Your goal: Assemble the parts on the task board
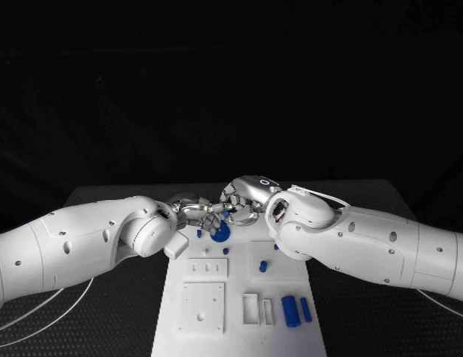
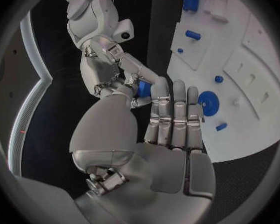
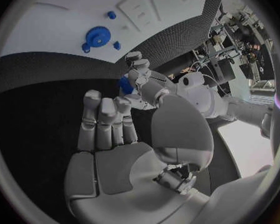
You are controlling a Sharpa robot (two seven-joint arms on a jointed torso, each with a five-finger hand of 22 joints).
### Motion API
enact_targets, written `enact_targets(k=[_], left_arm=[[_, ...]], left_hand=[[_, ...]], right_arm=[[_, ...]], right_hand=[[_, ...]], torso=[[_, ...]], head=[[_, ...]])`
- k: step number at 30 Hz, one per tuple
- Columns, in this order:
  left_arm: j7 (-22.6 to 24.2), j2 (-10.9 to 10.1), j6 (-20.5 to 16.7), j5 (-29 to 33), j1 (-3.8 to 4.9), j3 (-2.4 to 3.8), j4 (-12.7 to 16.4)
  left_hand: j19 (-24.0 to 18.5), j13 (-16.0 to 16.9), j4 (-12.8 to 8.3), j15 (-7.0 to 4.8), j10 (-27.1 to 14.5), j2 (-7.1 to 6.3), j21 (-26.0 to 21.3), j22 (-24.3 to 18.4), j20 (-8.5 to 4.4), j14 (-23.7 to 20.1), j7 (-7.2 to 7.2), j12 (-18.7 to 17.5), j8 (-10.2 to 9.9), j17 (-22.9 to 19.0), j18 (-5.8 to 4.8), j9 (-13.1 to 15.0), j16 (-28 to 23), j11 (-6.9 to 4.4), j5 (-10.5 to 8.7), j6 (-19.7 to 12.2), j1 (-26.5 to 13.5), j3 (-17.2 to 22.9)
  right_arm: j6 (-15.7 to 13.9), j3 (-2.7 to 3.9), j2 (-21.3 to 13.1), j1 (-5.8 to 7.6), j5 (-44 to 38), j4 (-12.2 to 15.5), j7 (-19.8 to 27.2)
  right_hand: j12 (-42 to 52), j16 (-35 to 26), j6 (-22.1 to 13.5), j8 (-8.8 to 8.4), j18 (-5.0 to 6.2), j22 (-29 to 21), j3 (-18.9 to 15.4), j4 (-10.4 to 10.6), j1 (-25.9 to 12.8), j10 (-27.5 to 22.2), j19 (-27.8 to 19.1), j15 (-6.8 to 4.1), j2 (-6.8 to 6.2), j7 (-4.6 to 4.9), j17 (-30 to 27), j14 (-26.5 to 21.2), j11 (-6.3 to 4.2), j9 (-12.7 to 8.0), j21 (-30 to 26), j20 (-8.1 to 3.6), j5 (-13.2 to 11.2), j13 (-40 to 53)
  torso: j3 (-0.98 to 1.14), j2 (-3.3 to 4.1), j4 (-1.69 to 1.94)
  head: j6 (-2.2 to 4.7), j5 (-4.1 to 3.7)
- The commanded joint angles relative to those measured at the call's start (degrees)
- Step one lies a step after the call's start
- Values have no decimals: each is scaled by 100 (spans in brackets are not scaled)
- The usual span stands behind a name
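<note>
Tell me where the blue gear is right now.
In the head view the blue gear lies at the far end of the task board, just below the two meeting robot hands, with a small blue peg just nearer the robot.

Robot body: two white arms, silver hands

Left arm (image 1: 71, 242) and right arm (image 1: 403, 245): smooth white shells, small dark screw holes. Behind each segmented silver hand (image 2: 171, 129), a rounded wrist joint; thin white cables trail beneath both arms.

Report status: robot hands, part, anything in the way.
Left robot hand and right robot hand meet fingertip to fingertip over the task board. Small blue part between them; holder unclear. Blue gear lies below; no obstruction seen.
</note>
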Motion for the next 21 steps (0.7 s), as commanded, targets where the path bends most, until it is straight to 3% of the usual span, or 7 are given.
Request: enact_targets(k=[1,5,7,12,21], left_arm=[[-108,36,249,22,14,19,68],[-167,36,268,4,13,19,63],[-192,36,309,-8,12,19,66],[-177,36,314,-6,12,19,75],[-100,27,237,109,11,19,74]], left_hand=[[-92,16,80,23,-139,-176,15,119,-41,-126,28,105,79,-26,-88,-19,72,24,-327,-132,-98,51],[-122,18,201,30,-228,-281,56,125,-34,-186,37,240,191,-56,-88,-38,167,26,-664,-204,-141,134],[-128,27,209,24,-221,-284,80,126,-37,-188,22,326,270,-67,-88,-37,222,13,-703,-194,-127,169],[-130,43,154,0,-216,-192,123,128,-55,-178,-9,454,392,-73,-88,-32,321,-11,-687,-182,-19,205],[-202,-23,-113,-18,-209,184,177,122,-56,-194,-42,565,496,-133,-88,-127,445,-27,-404,-154,226,211]], right_arm=[[89,-10,5,-15,-86,-15,-30],[100,-10,8,-16,-88,-17,-31],[103,-10,9,-16,-88,-18,-31],[130,-10,22,-19,-88,-25,-29],[167,-14,31,-38,-88,-40,-23]], right_hand=[[-33,-28,560,39,-6,39,29,-1,-8,36,22,6,62,274,-9,40,11,44,-11,-16,-8,-10],[-34,-28,561,40,-6,39,32,-3,-8,37,23,6,62,273,-10,41,10,45,-12,-17,-8,-10],[-34,-28,562,40,-6,38,34,-3,-8,38,24,5,62,272,-11,42,10,46,-12,-17,-8,-10],[-35,-28,563,41,-6,38,37,-5,-8,39,25,5,62,272,-12,43,9,48,-12,-18,-8,-10],[-36,-29,563,41,-6,37,44,-8,-9,41,27,4,58,271,-13,45,8,50,-12,-19,-8,-10]], torso=[[0,0,0],[3,2,-1],[3,-1,1],[2,2,0],[0,1,0]], head=[[-7,-5],[-7,-2],[-13,0],[-21,-1],[-42,5]])
